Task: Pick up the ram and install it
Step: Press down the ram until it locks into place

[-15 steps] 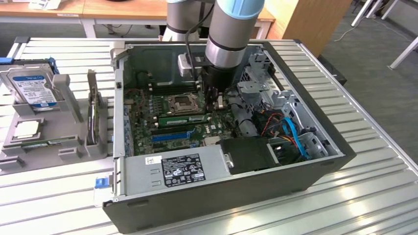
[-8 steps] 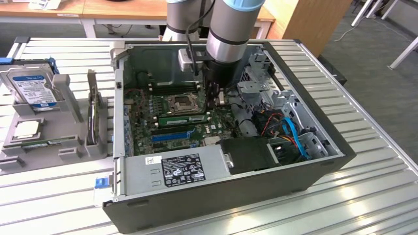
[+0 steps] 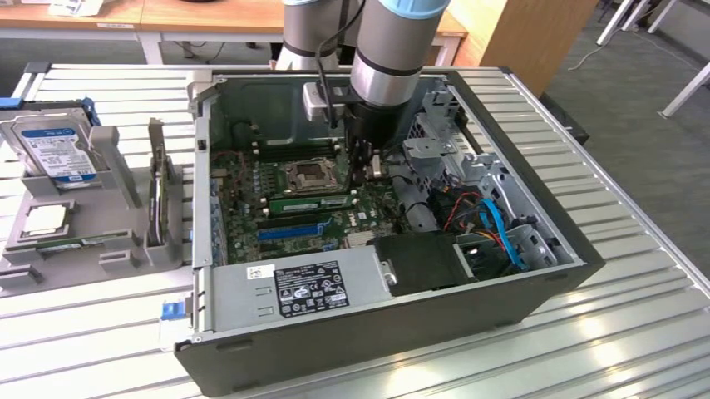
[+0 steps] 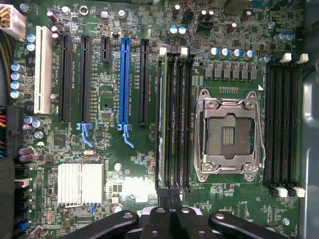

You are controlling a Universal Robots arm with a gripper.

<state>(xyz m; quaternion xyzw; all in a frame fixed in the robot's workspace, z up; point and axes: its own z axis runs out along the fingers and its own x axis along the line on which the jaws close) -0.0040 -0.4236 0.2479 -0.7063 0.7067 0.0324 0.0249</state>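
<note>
Gripper (image 4: 168,199) is down inside the open PC case (image 3: 533,291), black fingers pressed together, nothing clamped between them. The tips sit right at the end of the ram (image 4: 160,124), a long thin green stick standing on edge in the slot of the four-slot bank beside the CPU socket (image 4: 228,133) that lies farthest from it. In the exterior view that stick (image 3: 313,204) shows as a green strip on the motherboard (image 3: 239,179), just by the arm's tool. Socket is a square metal frame, open, bare pin field. Second bank of four black slots (image 4: 281,124) on the socket's other side. One blue expansion slot (image 4: 123,82), one white, ribbed aluminium heatsink (image 4: 80,184). Outside the case on the slatted metal table (image 3: 621,332): a grey plastic rack (image 3: 83,241) holding one silver hard drive (image 3: 50,150) with blue label
</note>
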